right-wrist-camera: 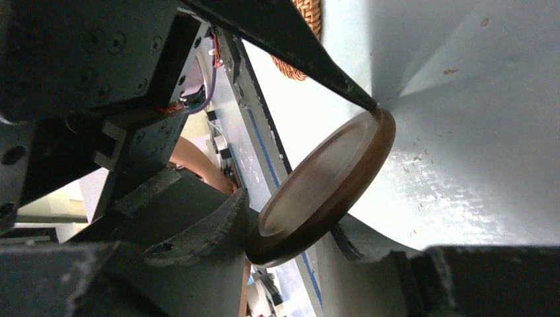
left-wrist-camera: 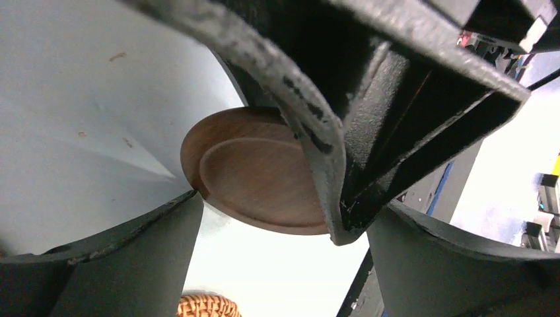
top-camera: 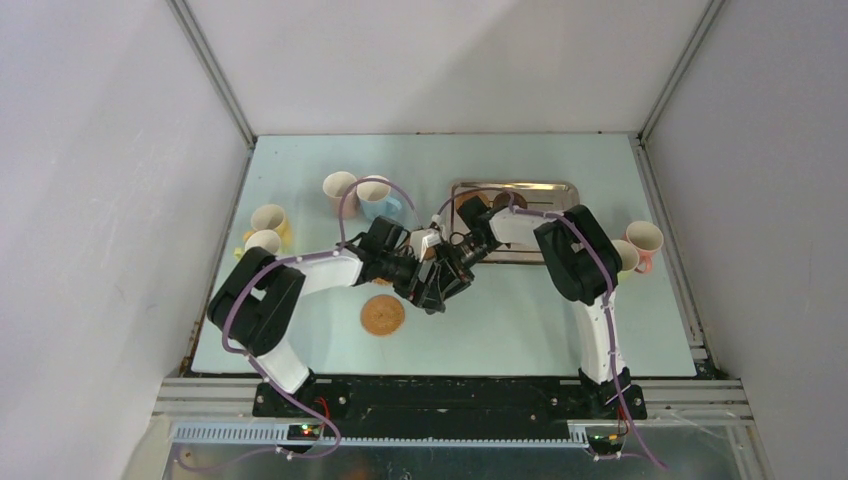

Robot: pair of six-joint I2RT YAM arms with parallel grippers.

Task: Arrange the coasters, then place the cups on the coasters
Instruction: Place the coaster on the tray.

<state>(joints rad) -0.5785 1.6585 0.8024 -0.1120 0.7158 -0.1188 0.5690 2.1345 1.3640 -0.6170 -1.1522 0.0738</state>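
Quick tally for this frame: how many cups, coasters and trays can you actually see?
Cups: 6
Tan woven coasters: 1 plainly seen
Dark coasters: 2
Tray: 1
Total: 10; the arms may hide more coasters.

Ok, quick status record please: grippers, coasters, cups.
right gripper: closed on dark brown coaster, which is held tilted, apparently off the table
left gripper: open wide, one fingertip at that coaster's rim
tan coaster: flat on the table, bare, near side of the grippers
tray: far right of centre, partly hidden by the right arm
cups, left side: left pink cup, blue cup, two yellow cups
cups, right edge: right pink cup, green cup
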